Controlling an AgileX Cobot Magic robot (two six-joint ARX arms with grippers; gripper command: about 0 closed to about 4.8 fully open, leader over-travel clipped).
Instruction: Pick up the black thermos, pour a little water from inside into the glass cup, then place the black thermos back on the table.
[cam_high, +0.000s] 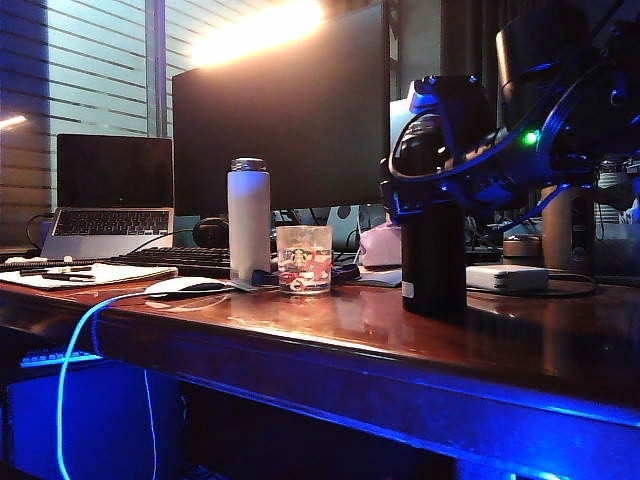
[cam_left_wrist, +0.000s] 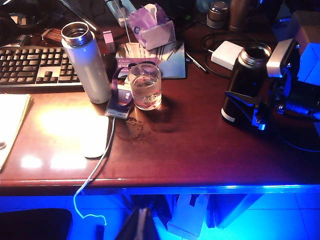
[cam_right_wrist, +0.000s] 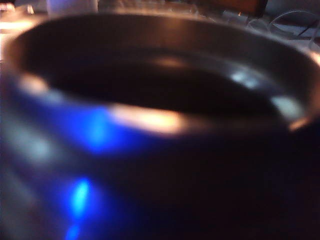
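The black thermos (cam_high: 432, 250) stands upright with its cap off on the table (cam_high: 330, 330), to the right of the glass cup (cam_high: 303, 258). My right gripper (cam_high: 440, 160) straddles its upper part, one finger on each side. In the left wrist view the thermos (cam_left_wrist: 247, 85) stands on the table (cam_left_wrist: 190, 145) with the right gripper (cam_left_wrist: 260, 100) around it, and the cup (cam_left_wrist: 145, 87) holds water. The thermos mouth (cam_right_wrist: 160, 100) fills the right wrist view, hiding the fingers. My left gripper (cam_left_wrist: 142, 227) hangs off the table's front edge, fingers together.
A white bottle (cam_high: 249, 220) stands left of the cup, with a white mouse (cam_high: 185, 287) and its cable in front. Behind are a keyboard (cam_left_wrist: 35, 65), a monitor (cam_high: 280, 120), a laptop (cam_high: 112, 195), a tissue box (cam_left_wrist: 152, 25) and a white charger (cam_high: 507, 277).
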